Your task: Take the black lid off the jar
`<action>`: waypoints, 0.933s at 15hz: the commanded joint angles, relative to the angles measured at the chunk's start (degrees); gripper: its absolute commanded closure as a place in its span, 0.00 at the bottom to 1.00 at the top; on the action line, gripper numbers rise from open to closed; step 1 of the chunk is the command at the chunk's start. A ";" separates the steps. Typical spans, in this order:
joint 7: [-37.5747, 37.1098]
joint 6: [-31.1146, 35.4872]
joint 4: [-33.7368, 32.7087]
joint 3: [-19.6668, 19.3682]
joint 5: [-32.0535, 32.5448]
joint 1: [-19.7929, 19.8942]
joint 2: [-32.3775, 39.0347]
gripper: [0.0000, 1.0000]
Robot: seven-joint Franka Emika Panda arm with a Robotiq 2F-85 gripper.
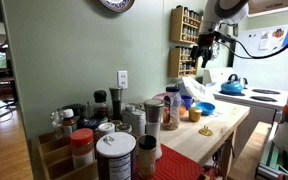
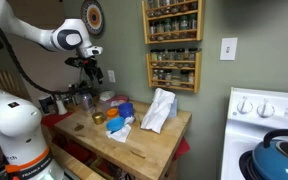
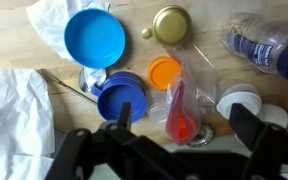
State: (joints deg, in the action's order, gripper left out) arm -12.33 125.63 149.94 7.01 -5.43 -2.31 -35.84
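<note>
In an exterior view the tall pale jar (image 1: 171,108) stands on the wooden table (image 1: 212,138) among other containers, with the small black lid (image 1: 171,89) on top. My gripper (image 1: 205,52) hangs well above the table beyond the jar, open and empty. It also shows in the exterior view from the far side (image 2: 94,72), above the cluster of containers (image 2: 82,98). In the wrist view my open fingers (image 3: 184,125) frame a red item in clear plastic (image 3: 179,108). The jar and black lid are out of the wrist view.
A brown silver-topped canister (image 1: 153,112) and a wide white canister (image 1: 115,156) stand near the jar. Below the gripper lie a blue lid (image 3: 94,35), blue cup (image 3: 121,97), orange lid (image 3: 164,72), gold lid (image 3: 171,24), plastic bottle (image 3: 264,45), white cap (image 3: 242,102) and white cloth (image 3: 14,110).
</note>
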 commanded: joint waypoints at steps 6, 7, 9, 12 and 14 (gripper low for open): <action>0.48 -4.74 0.36 1.63 -4.16 -5.83 -1.37 0.00; 0.57 -6.23 0.29 2.06 -5.89 -7.62 -1.45 0.00; -0.56 -7.84 0.27 4.07 -8.65 -10.43 -1.25 0.00; -1.71 -2.61 0.65 7.60 -12.72 -13.78 0.35 0.00; -2.66 2.23 0.34 9.80 -14.82 -15.18 2.42 0.00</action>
State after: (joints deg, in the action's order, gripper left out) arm -13.35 122.32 150.01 14.29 -17.18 -15.58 -35.61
